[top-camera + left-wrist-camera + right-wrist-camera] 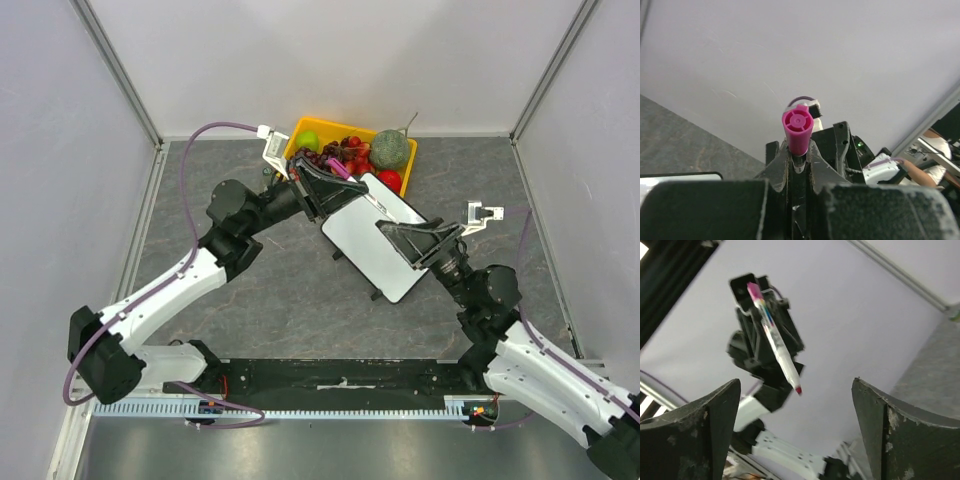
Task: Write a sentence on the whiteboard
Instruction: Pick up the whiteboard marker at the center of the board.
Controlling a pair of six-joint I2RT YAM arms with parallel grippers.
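Observation:
The whiteboard [365, 232] lies tilted on the grey table, just in front of the yellow tray. No lettering shows on its visible part. My left gripper [333, 182] hovers over the board's far corner, shut on a magenta marker [340, 168]. In the left wrist view the marker's magenta end [798, 130] sticks out between the fingers of the left gripper [799, 156]. My right gripper [398, 243] is over the board's right part, open and empty. In the right wrist view the right gripper [795, 385] stands wide open, and the marker [775, 342] shows with its tip bare.
A yellow tray [330, 125] at the back holds a green apple [307, 140], a green melon [390, 149], red fruit [390, 180] and dark grapes. Grey walls close the table on three sides. A corner of the board shows in the left wrist view [680, 176].

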